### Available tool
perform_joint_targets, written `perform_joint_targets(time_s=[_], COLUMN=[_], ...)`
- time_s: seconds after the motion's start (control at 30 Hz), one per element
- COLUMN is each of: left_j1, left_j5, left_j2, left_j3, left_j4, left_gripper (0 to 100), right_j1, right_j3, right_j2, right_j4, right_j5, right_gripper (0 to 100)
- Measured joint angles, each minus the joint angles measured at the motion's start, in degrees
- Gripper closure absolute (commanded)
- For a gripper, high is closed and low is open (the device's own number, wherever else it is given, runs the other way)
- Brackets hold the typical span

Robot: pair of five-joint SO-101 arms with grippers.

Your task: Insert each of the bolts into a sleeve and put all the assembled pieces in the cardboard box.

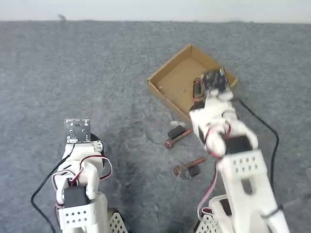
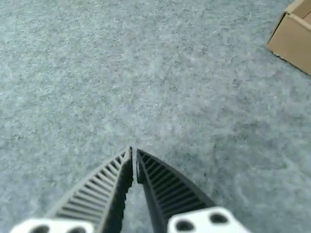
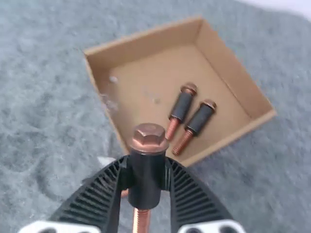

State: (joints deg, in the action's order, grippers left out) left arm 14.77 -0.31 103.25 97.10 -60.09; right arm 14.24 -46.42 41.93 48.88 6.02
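The right gripper is clamped on a black sleeve with a copper bolt through it, hex head up and threaded end poking out below. It holds this piece above the near edge of the cardboard box. Two assembled pieces lie side by side on the box floor toward its right wall, touching or nearly so. From above, the right arm and its wrist camera cover the box's near right corner but leave the held piece partly in view. On the grey carpet just near of the box lies a loose bolt with a dark sleeve beside or on it; which cannot be told. A second loose bolt lies nearer still, close to the right arm's base, beside a dark sleeve. A black cable runs along the arm's right. The left gripper sits well to the left over bare carpet, its fingers closed almost tip to tip with nothing between them.
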Motion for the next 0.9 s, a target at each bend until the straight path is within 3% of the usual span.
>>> perform_joint_targets(time_s=[0.27, 0.63, 0.83, 0.9], left_j1=[0.0, 0.0, 0.0, 0.0], left_j5=[0.0, 0.0, 0.0, 0.0], left_j2=[0.0, 0.0, 0.0, 0.0], left_j3=[0.0, 0.0, 0.0, 0.0], left_j4=[0.0, 0.0, 0.0, 0.0], left_gripper=[99, 99, 99, 99], right_j1=[-5.6, -5.7, -6.0, -6.0], right_j3=[22.7, 46.2, 51.5, 52.5], right_j2=[-28.0, -60.5, -69.2, -69.6], right_j4=[1.0, 1.1, 1.1, 1.1], right_j5=[-3.7, -10.5, -11.9, -12.0], right_gripper=[99.1, 98.3, 80.9, 79.4])
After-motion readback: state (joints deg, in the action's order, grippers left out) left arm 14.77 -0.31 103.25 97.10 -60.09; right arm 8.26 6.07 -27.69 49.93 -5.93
